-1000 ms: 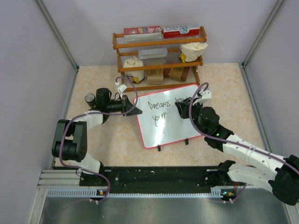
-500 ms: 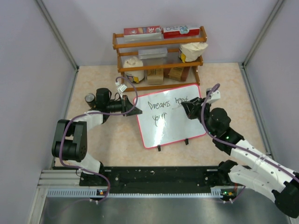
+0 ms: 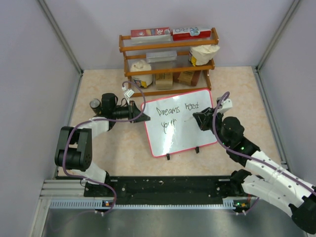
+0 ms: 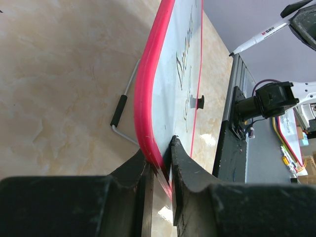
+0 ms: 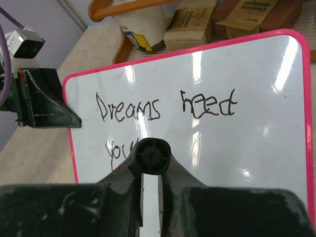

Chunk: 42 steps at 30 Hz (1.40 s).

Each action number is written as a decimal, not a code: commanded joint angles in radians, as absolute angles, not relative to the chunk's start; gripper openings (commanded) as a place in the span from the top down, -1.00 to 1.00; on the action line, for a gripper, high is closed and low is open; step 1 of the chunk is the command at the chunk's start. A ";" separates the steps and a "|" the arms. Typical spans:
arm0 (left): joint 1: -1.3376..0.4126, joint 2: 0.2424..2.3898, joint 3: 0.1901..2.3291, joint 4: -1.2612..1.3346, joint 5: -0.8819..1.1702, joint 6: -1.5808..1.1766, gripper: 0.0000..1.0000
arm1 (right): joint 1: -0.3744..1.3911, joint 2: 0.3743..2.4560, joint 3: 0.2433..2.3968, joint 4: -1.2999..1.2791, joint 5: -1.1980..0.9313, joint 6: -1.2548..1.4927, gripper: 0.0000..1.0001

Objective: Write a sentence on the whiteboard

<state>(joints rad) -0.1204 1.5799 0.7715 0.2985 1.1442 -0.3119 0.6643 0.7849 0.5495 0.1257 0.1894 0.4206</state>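
- The whiteboard (image 3: 183, 138), framed in red, is pictured at the middle of a marbled table (image 3: 116, 153). It sits just in front of a wooden shelf (image 3: 168, 46) stocked with boxes and bags.
- The board's left edge is pinched by the left gripper (image 4: 162, 150), whose jaws are closed on the red frame close to a corner.
- A wire stand (image 4: 118, 110) with a black foot is seen behind the board in the left wrist view.
- The sentence (image 5: 129, 108) is shown in black handwriting. "Dreams need" runs along the top line and "your" is tucked beneath it at the left.
- A marker (image 5: 150, 155) is gripped by the right gripper (image 5: 150, 170), its jaws closed tight around the barrel.
- The marker is held over the board to the right of "your" and below "need", its tip pointed toward the writing.
- Whether the tip is touching the white surface cannot be told.
- Two small black tabs are visible along the board's near edge.
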 commanded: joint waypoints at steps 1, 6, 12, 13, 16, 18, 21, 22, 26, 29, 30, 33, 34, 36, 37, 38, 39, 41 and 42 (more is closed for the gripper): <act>-0.124 1.597 0.759 0.276 1.052 -0.190 1.00 | 0.653 0.770 0.558 0.137 0.169 0.405 1.00; -0.124 1.592 0.756 0.275 1.049 -0.187 1.00 | 0.655 0.769 0.558 0.126 0.173 0.403 1.00; -0.124 1.594 0.753 0.275 1.048 -0.186 1.00 | 0.655 0.756 0.551 0.110 0.186 0.397 1.00; -0.124 1.594 0.755 0.275 1.049 -0.187 1.00 | 0.655 0.753 0.549 0.103 0.186 0.394 1.00; -0.124 1.591 0.756 0.275 1.048 -0.186 1.00 | 0.653 0.753 0.542 0.101 0.187 0.393 1.00; -0.124 1.591 0.755 0.275 1.049 -0.186 1.00 | 0.653 0.755 0.540 0.100 0.183 0.394 1.00; -0.124 1.591 0.756 0.275 1.048 -0.186 1.00 | 0.652 0.753 0.535 0.097 0.184 0.396 1.00; -0.124 1.588 0.755 0.273 1.046 -0.186 1.00 | 0.649 0.752 0.534 0.098 0.184 0.396 1.00; -0.124 1.589 0.753 0.273 1.046 -0.184 1.00 | 0.641 0.753 0.531 0.098 0.172 0.402 1.00; -0.124 1.589 0.756 0.272 1.045 -0.184 1.00 | 0.641 0.746 0.531 0.100 0.167 0.403 1.00; -0.124 1.591 0.755 0.272 1.045 -0.184 1.00 | 0.641 0.744 0.531 0.100 0.164 0.405 1.00; -0.124 1.589 0.753 0.272 1.045 -0.184 1.00 | 0.641 0.741 0.535 0.097 0.163 0.403 1.00; -0.124 1.591 0.755 0.272 1.045 -0.184 1.00 | 0.641 0.741 0.534 0.095 0.163 0.403 1.00; -0.124 1.589 0.753 0.270 1.045 -0.183 1.00 | 0.641 0.741 0.534 0.095 0.161 0.402 1.00; -0.124 1.588 0.752 0.270 1.043 -0.183 1.00 | 0.640 0.741 0.535 0.095 0.163 0.403 1.00; -0.124 1.588 0.752 0.270 1.043 -0.183 1.00 | 0.641 0.741 0.535 0.095 0.161 0.403 1.00; -0.124 1.588 0.752 0.270 1.043 -0.183 1.00 | 0.641 0.738 0.537 0.094 0.158 0.405 1.00; -0.124 1.589 0.753 0.270 1.045 -0.183 1.00 | 0.641 0.733 0.534 0.094 0.161 0.405 1.00; -0.124 1.588 0.753 0.270 1.045 -0.183 1.00 | 0.640 0.733 0.531 0.094 0.161 0.405 1.00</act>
<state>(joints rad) -0.1204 1.5799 0.7715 0.2985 1.1442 -0.3115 0.6510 0.7547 0.5301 0.0715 0.1661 0.4114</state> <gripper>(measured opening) 0.200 0.080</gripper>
